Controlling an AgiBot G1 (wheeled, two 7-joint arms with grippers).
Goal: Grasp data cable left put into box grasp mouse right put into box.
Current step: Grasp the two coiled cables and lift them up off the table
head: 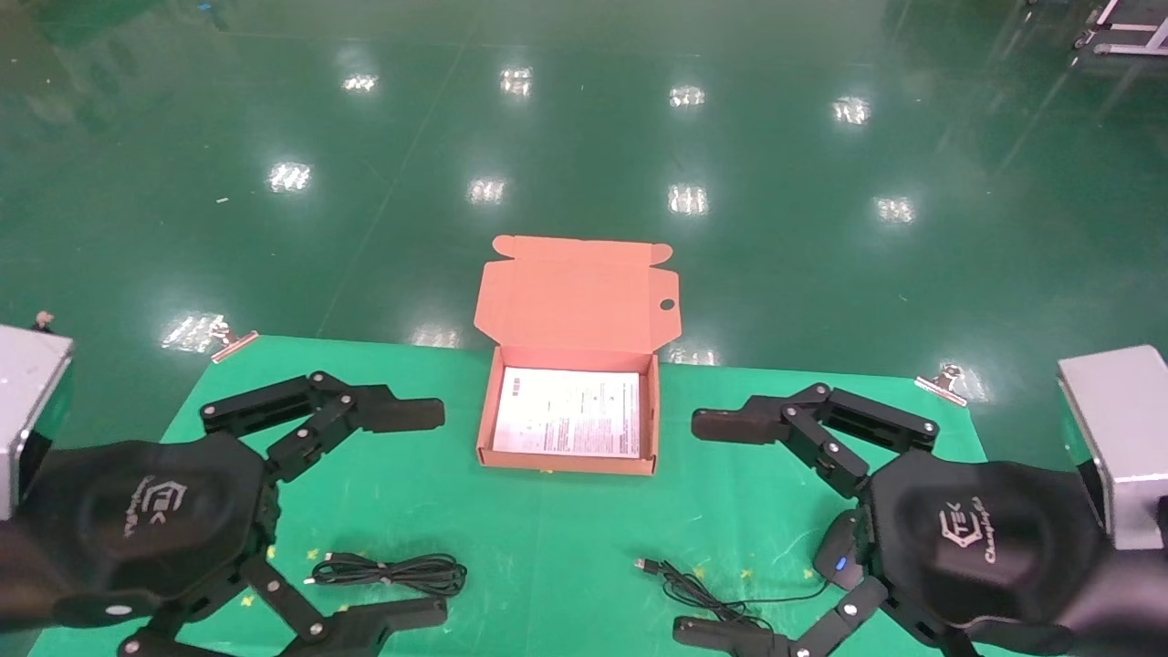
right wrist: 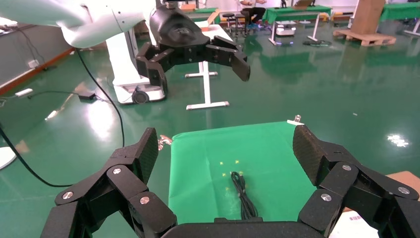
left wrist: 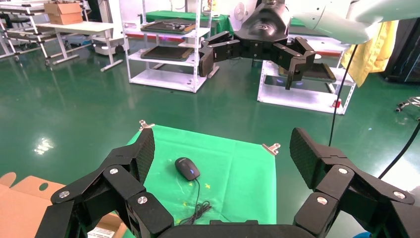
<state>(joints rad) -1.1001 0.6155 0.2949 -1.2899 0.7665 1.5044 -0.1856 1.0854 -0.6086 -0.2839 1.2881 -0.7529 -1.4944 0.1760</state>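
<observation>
We hold our left gripper [head: 415,516] wide open above the coiled data cable [head: 392,573], and our right gripper [head: 725,527] equally spread over the mouse [head: 838,556], whose cord trails toward the middle of the green mat [head: 557,538]. Neither touches anything. The box [head: 569,411] sits open between them, holding only its printed sheet. Both placements remain undone.
</observation>
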